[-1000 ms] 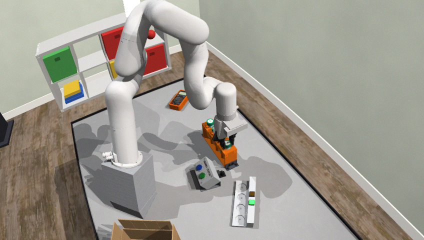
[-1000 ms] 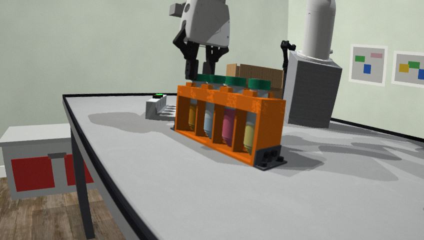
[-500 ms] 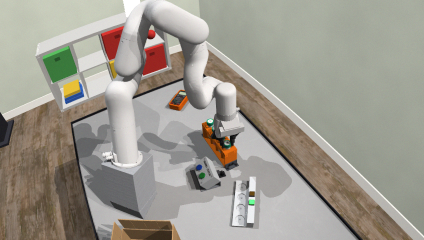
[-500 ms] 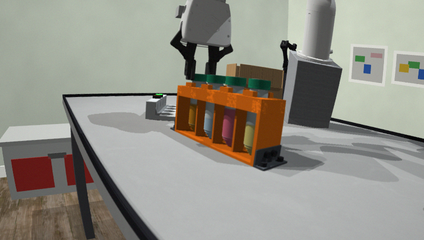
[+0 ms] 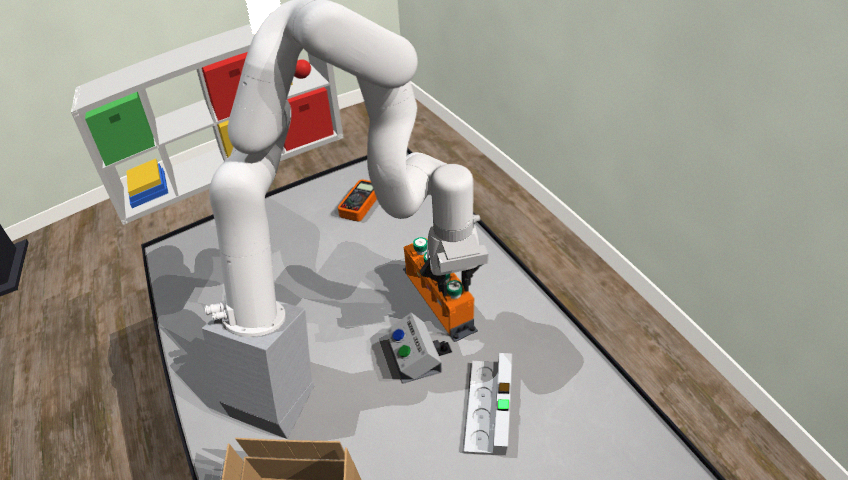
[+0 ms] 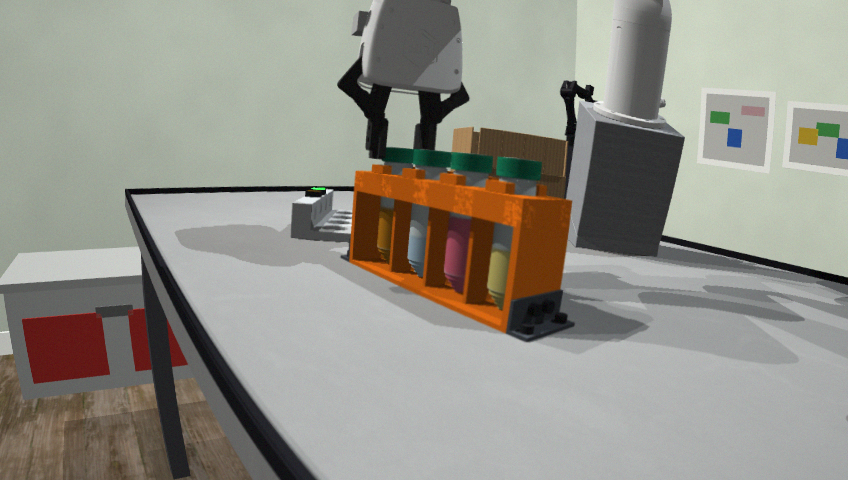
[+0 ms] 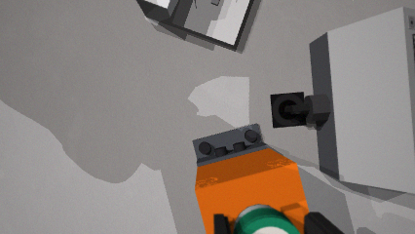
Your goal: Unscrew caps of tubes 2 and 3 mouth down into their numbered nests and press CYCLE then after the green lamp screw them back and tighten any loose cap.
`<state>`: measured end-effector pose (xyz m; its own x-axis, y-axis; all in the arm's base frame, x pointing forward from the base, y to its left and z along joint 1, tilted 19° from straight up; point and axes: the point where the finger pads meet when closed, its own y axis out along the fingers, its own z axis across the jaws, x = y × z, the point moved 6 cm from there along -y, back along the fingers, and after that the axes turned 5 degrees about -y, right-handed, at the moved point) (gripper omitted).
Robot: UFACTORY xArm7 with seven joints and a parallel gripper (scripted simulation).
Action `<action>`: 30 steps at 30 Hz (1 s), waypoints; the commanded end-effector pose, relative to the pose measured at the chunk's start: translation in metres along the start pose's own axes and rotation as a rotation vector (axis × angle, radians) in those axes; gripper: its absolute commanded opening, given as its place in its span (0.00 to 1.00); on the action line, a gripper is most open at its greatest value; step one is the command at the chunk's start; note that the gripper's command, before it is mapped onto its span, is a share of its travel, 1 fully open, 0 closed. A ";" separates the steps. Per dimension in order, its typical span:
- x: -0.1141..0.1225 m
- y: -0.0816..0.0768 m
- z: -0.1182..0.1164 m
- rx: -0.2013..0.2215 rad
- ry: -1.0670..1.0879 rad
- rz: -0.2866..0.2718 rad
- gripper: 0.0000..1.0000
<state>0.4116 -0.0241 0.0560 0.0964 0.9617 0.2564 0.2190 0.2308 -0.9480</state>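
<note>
The orange decapping station (image 5: 458, 312) (image 6: 535, 237) (image 7: 244, 185) holds four tubes, all with green caps on. My gripper (image 5: 455, 280) (image 6: 399, 148) (image 7: 263, 226) is open, and its fingers straddle tube 4's cap (image 5: 454, 289) (image 6: 397, 155) (image 7: 260, 219) at the end nearest the cap tray, without clamping it. Tube 1's cap (image 5: 420, 243) (image 6: 518, 168) is at the other end. The cap tray (image 5: 504, 362) (image 6: 306, 217) has empty nests, and its green lamp (image 5: 504, 404) (image 6: 317, 190) is lit. The key housing (image 5: 416, 350) (image 7: 370, 97) carries the blue CYCLE key (image 5: 397, 334) and the green READY key (image 5: 404, 350).
An orange multimeter (image 5: 357, 200) lies at the back of the table. A cardboard box (image 5: 291, 460) (image 6: 511, 148) stands near the arm's pedestal (image 5: 255, 368) (image 6: 624, 178). A shelf with coloured bins (image 5: 119, 127) stands off the table.
</note>
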 end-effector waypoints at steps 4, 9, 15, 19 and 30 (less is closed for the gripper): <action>0.000 -0.019 -0.002 -0.004 0.000 0.002 0.46; 0.000 -0.028 -0.002 -0.004 0.000 0.002 0.46; 0.000 -0.046 -0.002 -0.004 0.000 0.002 0.46; 0.000 -0.046 -0.002 -0.004 0.000 0.002 0.46; -0.031 -0.046 0.049 -0.004 -0.074 0.002 0.00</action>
<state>0.3763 -0.0452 0.0890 0.0335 0.9714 0.2352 0.2076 0.2235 -0.9524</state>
